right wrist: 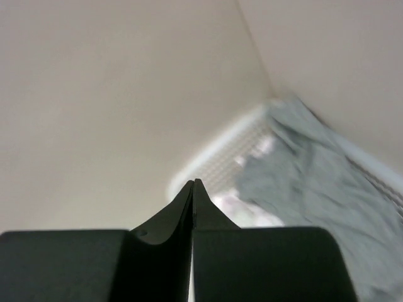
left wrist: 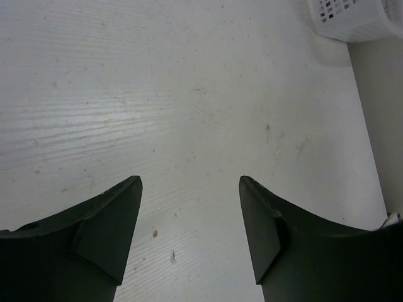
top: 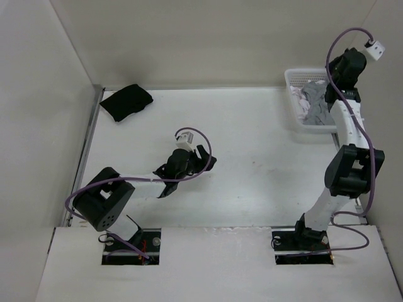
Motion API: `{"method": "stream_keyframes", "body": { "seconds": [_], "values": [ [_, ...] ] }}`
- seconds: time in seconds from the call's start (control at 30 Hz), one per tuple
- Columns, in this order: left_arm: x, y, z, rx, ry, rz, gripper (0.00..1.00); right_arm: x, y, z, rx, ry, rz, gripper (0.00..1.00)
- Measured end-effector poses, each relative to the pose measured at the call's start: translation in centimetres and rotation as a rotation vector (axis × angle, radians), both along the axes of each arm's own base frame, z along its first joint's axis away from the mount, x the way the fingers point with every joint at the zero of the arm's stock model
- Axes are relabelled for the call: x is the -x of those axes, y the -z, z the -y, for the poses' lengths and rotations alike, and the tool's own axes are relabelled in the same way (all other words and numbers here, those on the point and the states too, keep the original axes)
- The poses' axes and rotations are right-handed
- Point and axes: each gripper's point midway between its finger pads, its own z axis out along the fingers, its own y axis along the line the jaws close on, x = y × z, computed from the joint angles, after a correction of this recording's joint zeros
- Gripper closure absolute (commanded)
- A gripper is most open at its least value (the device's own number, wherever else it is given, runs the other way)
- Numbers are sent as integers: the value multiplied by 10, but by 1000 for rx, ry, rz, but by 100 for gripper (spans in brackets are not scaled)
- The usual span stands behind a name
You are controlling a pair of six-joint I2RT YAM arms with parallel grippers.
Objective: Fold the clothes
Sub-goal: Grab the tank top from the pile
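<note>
Grey T-shirt (top: 313, 104) is lying unfolded in basket (top: 291, 76), folding not begun; right gripper (right wrist: 193, 182) is hovering shut, seemingly empty; left gripper (left wrist: 190, 184) is gaping, empty.

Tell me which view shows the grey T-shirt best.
Top external: the grey T-shirt lies crumpled in the white basket, in focus, partly behind the right arm. Right wrist shows it close but blurred. Left wrist shows only a basket corner.
</note>
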Motion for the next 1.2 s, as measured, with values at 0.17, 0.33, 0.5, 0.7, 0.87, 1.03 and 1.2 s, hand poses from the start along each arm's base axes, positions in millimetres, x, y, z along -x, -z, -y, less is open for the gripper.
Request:
{"method": "stream_keyframes", "body": {
  "seconds": [0.17, 0.33, 0.5, 0.7, 0.87, 1.03, 1.2],
  "values": [
    [-1, 7, -9, -7, -17, -18, 38, -17, -13, 16, 28, 26, 44, 59],
    [0, 7, -8, 6, -15, -25, 38, -31, 133, 67, -43, 104, -238, 50],
    [-2, 6, -8, 24, -14, -34, 38, -9, 251, 95, -127, 152, -512, 45],
    [-5, 12, -12, 31, -23, -54, 38, -22, 248, 102, -127, 151, -527, 69],
    [-6, 15, -12, 34, -25, -65, 38, -32, 233, 102, -115, 152, -481, 100],
    [-5, 23, -11, 35, -17, -87, 39, -22, 240, 97, -119, 152, -471, 100],
    [-5, 21, -9, 46, -12, -86, 39, -14, 177, 81, -113, 120, -355, 100]
  ]
}}
